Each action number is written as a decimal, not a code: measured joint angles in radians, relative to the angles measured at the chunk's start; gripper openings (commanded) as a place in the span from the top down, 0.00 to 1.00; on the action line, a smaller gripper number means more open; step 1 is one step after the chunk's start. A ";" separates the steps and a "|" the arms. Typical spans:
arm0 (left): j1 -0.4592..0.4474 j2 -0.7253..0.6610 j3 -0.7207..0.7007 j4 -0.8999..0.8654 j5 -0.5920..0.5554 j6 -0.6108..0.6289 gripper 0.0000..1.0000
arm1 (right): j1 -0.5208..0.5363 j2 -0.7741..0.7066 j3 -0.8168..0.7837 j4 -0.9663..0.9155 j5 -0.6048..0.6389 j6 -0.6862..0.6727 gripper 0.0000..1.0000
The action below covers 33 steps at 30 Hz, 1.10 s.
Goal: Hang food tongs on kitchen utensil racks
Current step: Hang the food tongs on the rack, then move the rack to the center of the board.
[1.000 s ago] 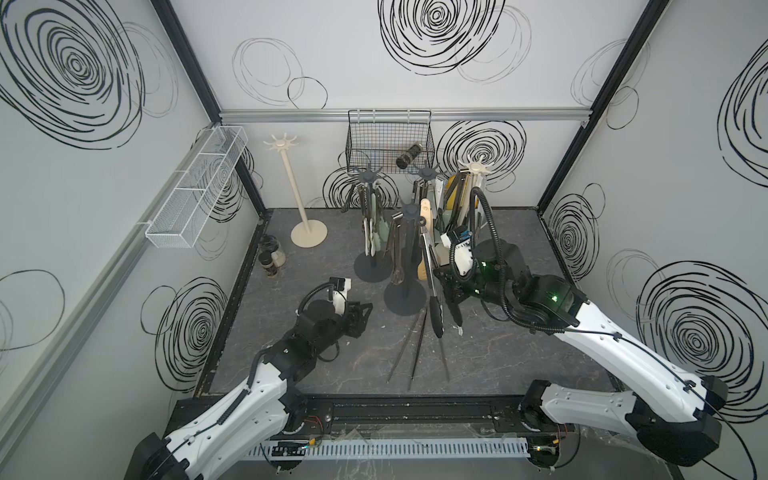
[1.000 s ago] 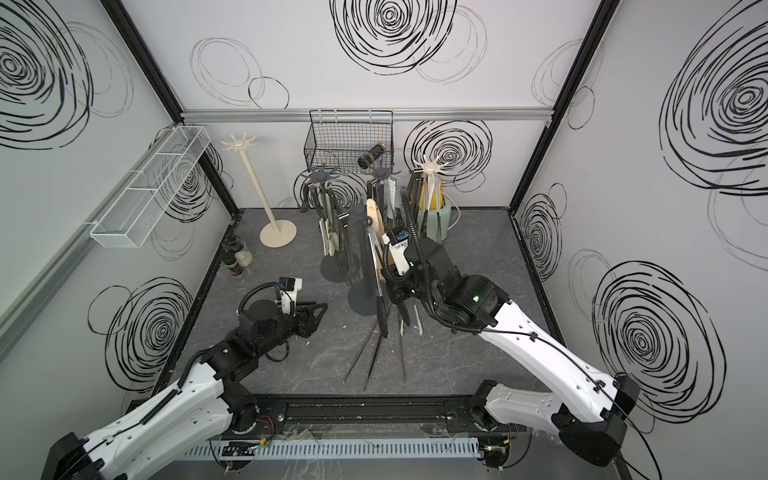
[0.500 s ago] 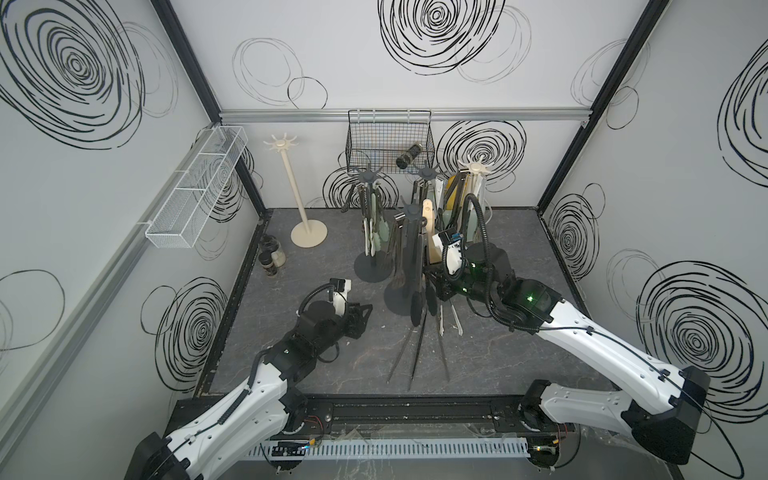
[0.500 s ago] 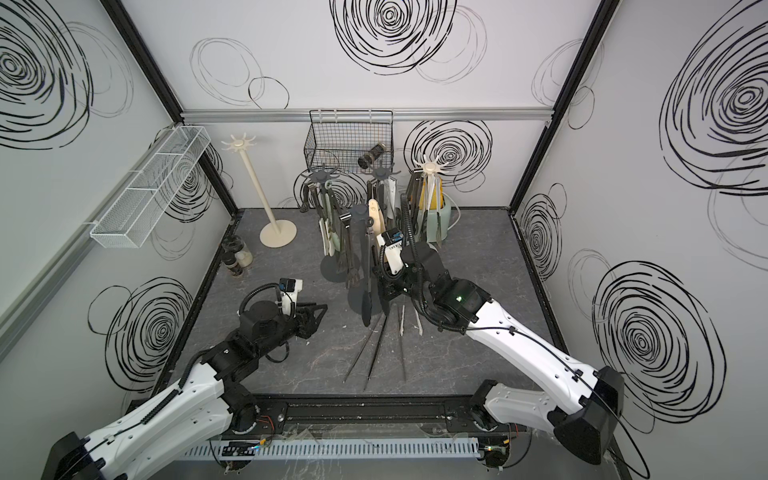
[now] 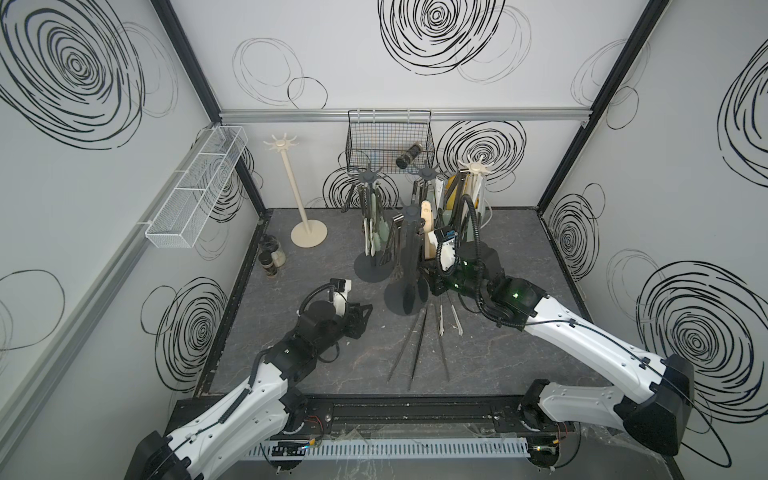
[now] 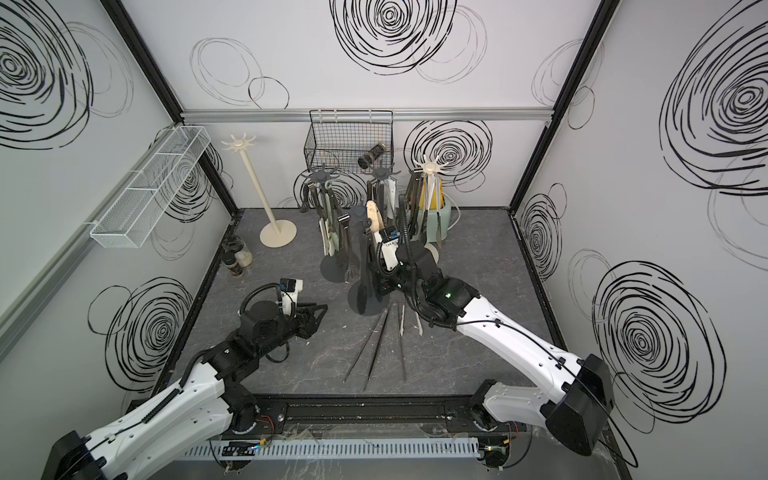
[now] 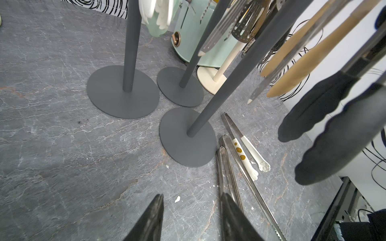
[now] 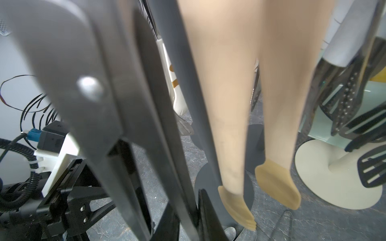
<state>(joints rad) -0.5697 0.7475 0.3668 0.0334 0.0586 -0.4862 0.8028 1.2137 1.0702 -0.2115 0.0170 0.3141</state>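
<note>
Black tongs (image 5: 409, 270) (image 8: 94, 83) hang along the front dark grey rack (image 5: 411, 212), their tips near its base. My right gripper (image 5: 433, 284) (image 8: 186, 198) is beside that pole, opening around one arm of the black tongs. Beige wooden tongs (image 5: 426, 224) (image 8: 225, 104) hang on the same rack. Two more dark racks (image 5: 365, 176) and a cream rack (image 5: 473, 166) behind carry several tongs. A bare cream rack (image 5: 291, 183) stands at the back left. Steel tongs (image 5: 415, 353) (image 7: 229, 167) and white tongs (image 7: 248, 154) lie on the floor. My left gripper (image 5: 368, 309) (image 7: 192, 196) is open and holds nothing.
A black wire basket (image 5: 388, 141) hangs on the back wall and a white mesh tray (image 5: 195, 187) on the left wall. Spice jars (image 5: 272, 257) stand by the left edge. A mint toaster (image 7: 188, 41) sits behind the racks. The rack bases crowd together.
My right arm has carried the black tongs left and back to the front dark rack, where they now hang along the pole. The left arm has not moved.
</note>
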 measured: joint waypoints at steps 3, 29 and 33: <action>0.000 0.000 0.000 0.000 0.000 0.000 0.51 | -0.004 0.000 -0.016 -0.010 0.002 0.005 0.78; 0.134 0.107 0.211 -0.146 -0.107 -0.003 0.46 | -0.100 -0.209 -0.252 -0.090 -0.045 -0.030 0.51; 0.272 0.204 0.294 -0.136 -0.112 0.019 0.45 | -0.193 -0.293 -0.344 -0.078 -0.106 -0.054 0.48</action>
<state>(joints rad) -0.2974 0.9512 0.6613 -0.1028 -0.0532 -0.4675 0.6098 0.9211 0.7258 -0.2893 -0.0887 0.2604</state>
